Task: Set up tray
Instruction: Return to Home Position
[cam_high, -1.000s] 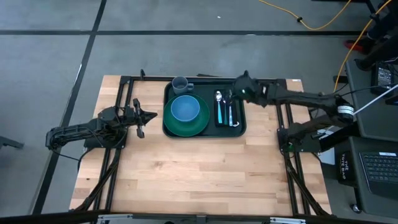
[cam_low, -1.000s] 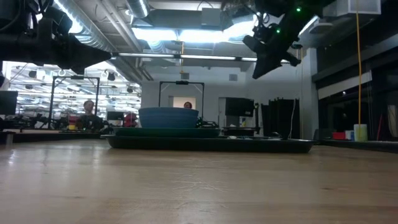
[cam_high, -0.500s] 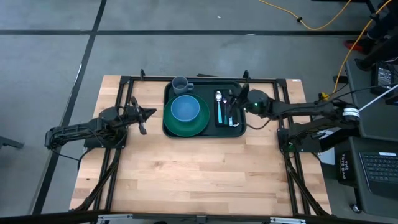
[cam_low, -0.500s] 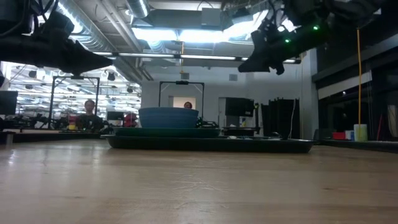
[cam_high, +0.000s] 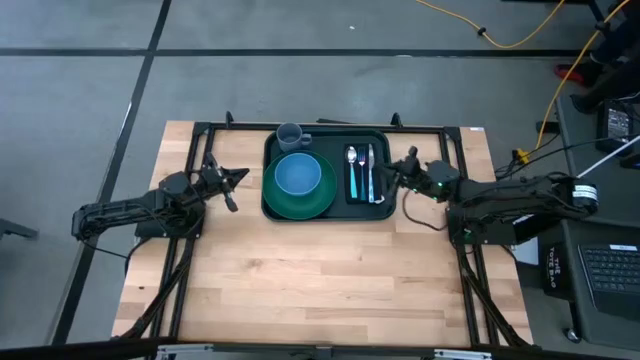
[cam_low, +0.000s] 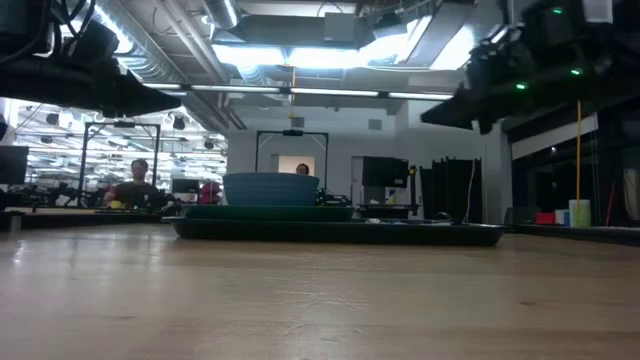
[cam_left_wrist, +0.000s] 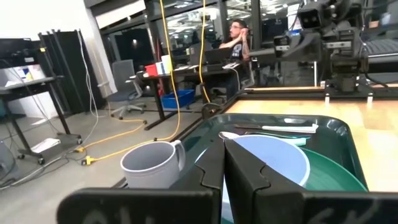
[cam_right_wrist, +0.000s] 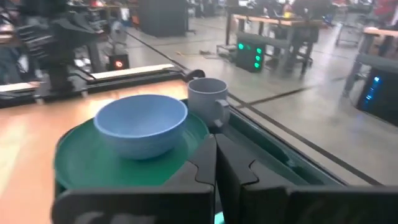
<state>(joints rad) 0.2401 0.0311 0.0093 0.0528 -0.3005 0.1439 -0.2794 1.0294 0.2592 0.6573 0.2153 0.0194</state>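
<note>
Right arm (cam_high: 480, 192) pulled back beside tray (cam_high: 340, 214), wrist views alone show both jaws clenched, empty.

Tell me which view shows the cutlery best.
High view: it looks straight down on the cutlery, three pieces side by side at the right of the tray. The left wrist view catches a sliver past the blue bowl; the low view hides it behind the rim; the right wrist view shows almost none.
</note>
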